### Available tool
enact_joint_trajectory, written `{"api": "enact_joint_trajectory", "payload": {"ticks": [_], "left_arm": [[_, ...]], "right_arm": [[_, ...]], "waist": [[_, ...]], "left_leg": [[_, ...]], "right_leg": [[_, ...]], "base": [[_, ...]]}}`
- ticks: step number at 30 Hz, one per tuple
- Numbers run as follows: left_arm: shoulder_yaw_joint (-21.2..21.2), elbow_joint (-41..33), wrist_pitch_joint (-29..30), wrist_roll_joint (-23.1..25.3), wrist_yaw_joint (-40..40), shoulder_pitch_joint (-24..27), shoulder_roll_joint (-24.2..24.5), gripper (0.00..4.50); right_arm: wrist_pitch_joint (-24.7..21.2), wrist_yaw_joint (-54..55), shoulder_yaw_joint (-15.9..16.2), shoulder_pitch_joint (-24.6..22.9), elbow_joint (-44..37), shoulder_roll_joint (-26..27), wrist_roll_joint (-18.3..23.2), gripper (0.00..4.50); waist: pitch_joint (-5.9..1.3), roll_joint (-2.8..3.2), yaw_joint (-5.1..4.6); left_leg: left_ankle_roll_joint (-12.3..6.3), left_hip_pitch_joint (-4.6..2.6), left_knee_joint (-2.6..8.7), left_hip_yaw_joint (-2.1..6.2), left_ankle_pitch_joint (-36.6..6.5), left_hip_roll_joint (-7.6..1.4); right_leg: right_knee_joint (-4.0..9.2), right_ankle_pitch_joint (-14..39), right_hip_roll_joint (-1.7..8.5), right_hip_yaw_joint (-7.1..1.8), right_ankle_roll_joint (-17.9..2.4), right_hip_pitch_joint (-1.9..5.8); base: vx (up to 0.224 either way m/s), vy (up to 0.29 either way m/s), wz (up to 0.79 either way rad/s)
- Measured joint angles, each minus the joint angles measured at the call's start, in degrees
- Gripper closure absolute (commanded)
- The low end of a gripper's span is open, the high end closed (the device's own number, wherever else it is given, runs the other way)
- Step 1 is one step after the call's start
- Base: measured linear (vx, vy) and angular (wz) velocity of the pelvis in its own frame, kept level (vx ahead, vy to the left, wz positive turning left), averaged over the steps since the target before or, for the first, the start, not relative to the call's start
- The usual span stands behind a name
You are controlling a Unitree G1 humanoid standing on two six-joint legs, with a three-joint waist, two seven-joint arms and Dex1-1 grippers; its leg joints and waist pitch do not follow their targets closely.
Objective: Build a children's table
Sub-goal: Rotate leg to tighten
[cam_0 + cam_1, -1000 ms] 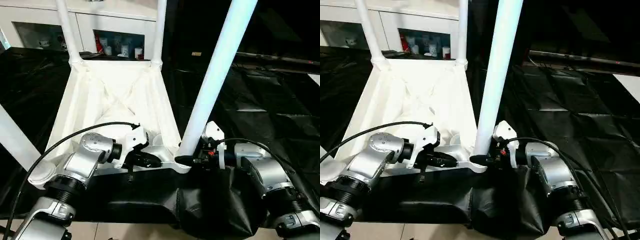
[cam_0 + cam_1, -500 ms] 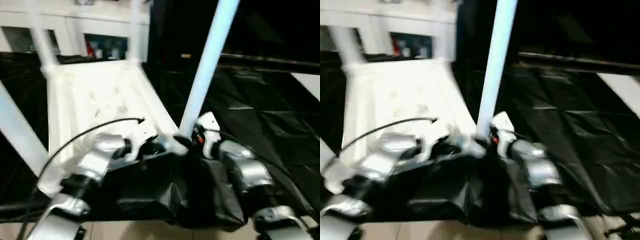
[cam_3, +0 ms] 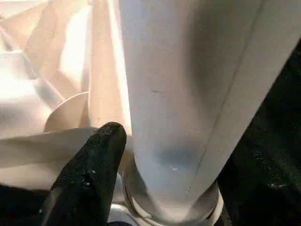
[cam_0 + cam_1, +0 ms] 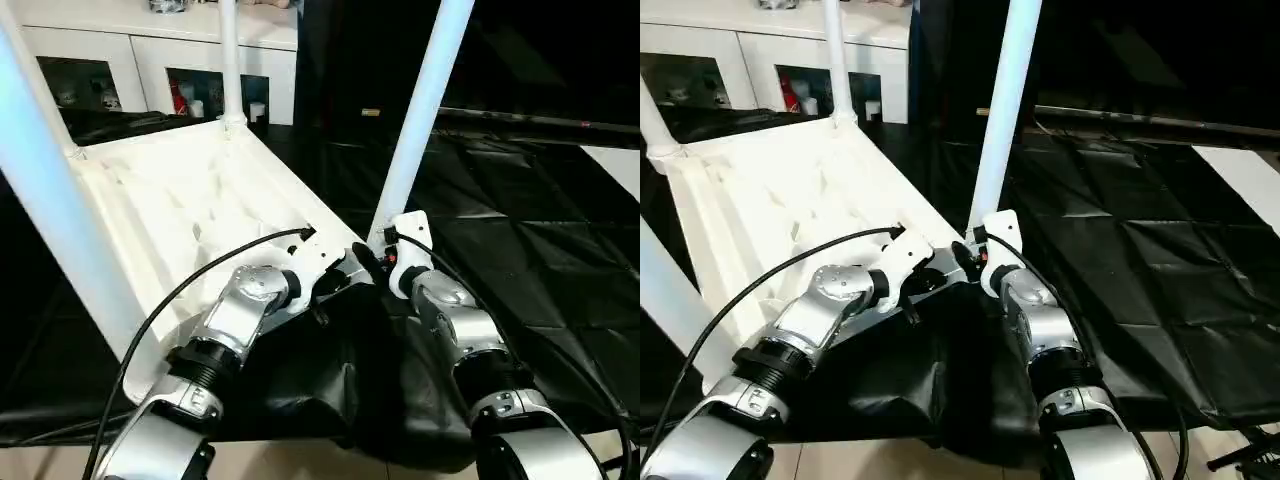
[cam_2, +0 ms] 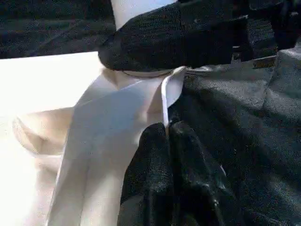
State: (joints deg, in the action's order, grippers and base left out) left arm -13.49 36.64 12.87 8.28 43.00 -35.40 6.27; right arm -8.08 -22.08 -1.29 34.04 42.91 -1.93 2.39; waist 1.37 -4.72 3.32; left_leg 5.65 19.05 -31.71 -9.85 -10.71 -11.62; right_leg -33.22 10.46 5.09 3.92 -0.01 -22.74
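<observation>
**A:** What have your grippers got hold of?

**B:** Look at your left gripper [image 5: 167, 136] first: its two black fingers are pressed together on the thin edge of the tabletop [image 4: 190, 215], right by the near corner. Your right gripper [image 4: 372, 262] sits at the foot of the near right leg [image 4: 415, 110], where the leg enters its round corner socket [image 3: 171, 207]. You can see one black finger [image 3: 89, 165] lying against the side of that leg; the other is hidden, so I cannot tell you whether the fingers are closed on the leg or standing apart around it.

**A:** And where is the table itself?

**B:** Your tabletop lies upside down, ribbed underside up, on the black sheet [image 4: 520, 250], turned at an angle to you. All four legs stand up from its corners: the near left leg [image 4: 60, 200] rises large beside your left arm, the far right leg [image 4: 229, 60] stands at the back corner, and the far left leg [image 4: 652, 125] shows at the other back corner.

**A:** Anything behind it?

**B:** A white cabinet [image 4: 150, 55] with glass doors, just beyond the table's far end
</observation>
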Motion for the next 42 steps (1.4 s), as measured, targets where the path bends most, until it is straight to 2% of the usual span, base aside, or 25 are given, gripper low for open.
{"api": "enact_joint_trajectory", "payload": {"ticks": [6, 8, 11, 14, 16, 22, 25, 28, 33, 38, 40, 42], "left_arm": [[0.2, -2.7, -0.9, -2.3, 5.2, 1.6, 2.8, 4.50], [0.2, -4.9, -2.4, -4.0, 10.0, 3.2, 5.6, 4.50], [0.1, -7.9, -3.0, -5.9, 16.6, 5.2, 8.2, 4.50], [0.0, -9.6, -2.8, -7.0, 21.5, 6.2, 10.1, 4.50], [-0.6, -11.0, -2.5, -7.9, 24.2, 6.9, 11.5, 4.50], [-1.4, -13.9, -0.7, -9.9, 29.6, 8.6, 14.2, 4.50], [-1.6, -14.9, 0.5, -10.5, 31.4, 9.0, 15.2, 4.50], [-1.6, -16.4, 1.8, -10.9, 33.2, 9.8, 15.8, 4.50], [-1.6, -16.6, 1.9, -10.9, 33.7, 10.0, 15.9, 4.50], [-1.8, -16.6, 1.6, -10.8, 32.9, 10.0, 15.7, 4.50], [-1.8, -15.8, 0.1, -10.1, 31.3, 9.8, 15.1, 4.50], [-1.2, -12.5, -1.5, -7.7, 25.2, 7.7, 12.5, 4.50]], "right_arm": [[1.5, -11.4, 2.5, -2.1, -2.6, -4.6, 0.3, 1.54], [1.3, -18.3, 4.8, -3.5, -5.4, -7.5, 0.7, 1.54], [0.7, -25.5, 6.9, -5.1, -8.2, -10.1, 1.9, 1.54], [0.3, -32.0, 8.2, -6.8, -10.8, -12.3, 2.8, 1.54], [-0.2, -36.6, 9.7, -7.7, -13.0, -14.4, 3.1, 1.54], [-0.5, -43.6, 11.7, -9.7, -16.3, -16.7, 4.4, 1.54], [-1.7, -45.5, 12.2, -10.0, -17.5, -17.0, 4.9, 1.54], [-3.0, -47.5, 12.6, -10.7, -18.6, -17.4, 6.0, 1.79], [-3.1, -47.9, 12.7, -11.2, -19.5, -17.5, 6.1, 2.08], [-3.1, -47.8, 12.7, -11.3, -19.5, -17.7, 6.1, 2.12], [-2.9, -46.6, 12.0, -11.3, -18.9, -17.3, 6.0, 2.12], [-2.0, -38.9, 9.0, -10.0, -14.8, -14.2, 5.0, 2.13]], "waist": [[0.03, -0.03, 0.16], [0.07, 0.04, 0.21], [0.15, 0.14, 0.73], [0.28, 0.23, 1.69], [0.35, 0.14, 1.95], [0.38, 0.14, 2.09], [0.41, 0.10, 2.05], [0.41, 0.09, 2.13], [0.41, 0.09, 2.20], [0.41, 0.09, 2.31], [0.41, 0.09, 2.46], [0.36, 0.02, 2.31]], "left_leg": [[0.02, -0.02, 0.04, -0.01, 0.0, -0.06], [0.03, 0.02, 0.22, -0.01, 0.0, -0.11], [0.02, 0.04, 0.31, -0.02, 0.0, -0.16], [0.05, 0.08, 0.32, -0.08, -0.1, -0.16], [0.05, 0.10, 0.30, -0.10, -0.1, -0.15], [0.05, 0.07, 0.28, -0.14, -0.1, -0.14], [0.06, 0.06, 0.27, -0.15, -0.1, -0.14], [0.06, 0.06, 0.27, -0.15, -0.1, -0.14], [0.06, 0.05, 0.22, -0.16, -0.1, -0.14], [0.06, 0.05, 0.17, -0.16, -0.1, -0.14], [0.07, 0.01, 0.13, -0.16, -0.1, -0.14], [0.12, -0.13, -0.04, -0.15, -0.1, -0.18]], "right_leg": [[-0.49, -0.3, -0.02, 0.02, 0.0, -0.16], [-0.57, -0.2, -0.06, 0.05, 0.0, -0.30], [-0.76, -0.1, -0.10, 0.08, -0.3, -0.38], [-0.74, 0.0, -0.09, 0.04, -0.3, -0.42], [-0.72, 0.0, -0.06, 0.04, -0.3, -0.41], [-0.74, 0.0, -0.02, 0.04, -0.3, -0.38], [-0.77, 0.0, -0.02, 0.03, -0.3, -0.38], [-0.76, 0.0, -0.02, 0.03, -0.3, -0.38], [-0.83, 0.0, -0.02, 0.03, -0.3, -0.38], [-0.86, 0.0, -0.01, 0.02, -0.4, -0.38], [-0.90, 0.0, 0.00, 0.02, -0.4, -0.33], [-0.98, 0.0, -0.01, 0.02, -0.2, -0.16]], "base": [[0.000, 0.000, 0.00], [0.000, 0.000, 0.00], [0.000, 0.000, 0.00], [0.000, 0.000, 0.00], [0.000, 0.000, 0.00], [0.000, 0.000, 0.00], [0.000, 0.000, 0.00], [0.000, 0.000, 0.00], [0.000, 0.000, 0.00], [0.000, 0.000, 0.00], [0.000, 0.000, 0.00], [0.000, 0.000, 0.00]]}}
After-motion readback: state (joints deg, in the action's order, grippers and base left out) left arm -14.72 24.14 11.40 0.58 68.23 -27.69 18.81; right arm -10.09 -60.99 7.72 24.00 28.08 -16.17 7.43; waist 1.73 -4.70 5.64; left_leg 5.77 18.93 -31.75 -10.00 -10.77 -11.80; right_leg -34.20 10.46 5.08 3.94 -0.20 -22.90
